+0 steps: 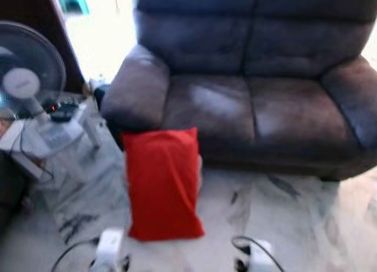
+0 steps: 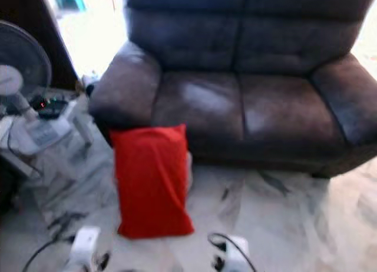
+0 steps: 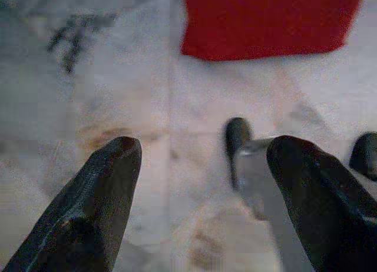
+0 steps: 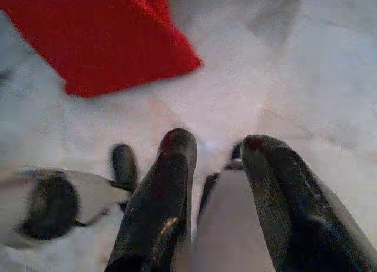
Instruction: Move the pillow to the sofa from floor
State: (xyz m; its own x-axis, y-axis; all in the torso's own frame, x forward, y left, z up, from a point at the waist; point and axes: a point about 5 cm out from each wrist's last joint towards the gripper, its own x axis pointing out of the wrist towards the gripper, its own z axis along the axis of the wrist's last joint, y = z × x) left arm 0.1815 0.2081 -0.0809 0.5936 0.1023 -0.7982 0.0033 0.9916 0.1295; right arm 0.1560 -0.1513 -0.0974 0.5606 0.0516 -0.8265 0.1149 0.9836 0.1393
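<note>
A: Where is the pillow (image 1: 162,182)?

B: On the floor (image 1: 294,225), a red rectangular cushion of smooth cloth, its far short edge against the front of the sofa (image 1: 253,101), below the seam between the sofa's left armrest and left seat cushion. Its near edge points toward the robot.

A: And the sofa?

B: Dark brown, leather-like, with two seat cushions, padded rolled armrests and a slightly glossy, worn sheen on the seats. Both seats are bare.

A: The floor?

B: Pale marble-look tiles with grey veining (the whole head view is a little blurred).

A: The claws?

B: The left claw (image 3: 200,160) hangs low over the tiles with its two black tapered fingers spread wide, nothing between them; the pillow's near edge lies ahead of it. The right claw (image 4: 219,149) is also low over the floor, fingers parted by a narrower gap, empty, with the pillow's corner ahead of it.

A: Anything nearby?

B: A standing fan (image 1: 26,72) with a round wire cage stands at the left, on a small white table carrying a small dark device with red lights. Neither lies between the pillow and the seats. No writing can be read.
</note>
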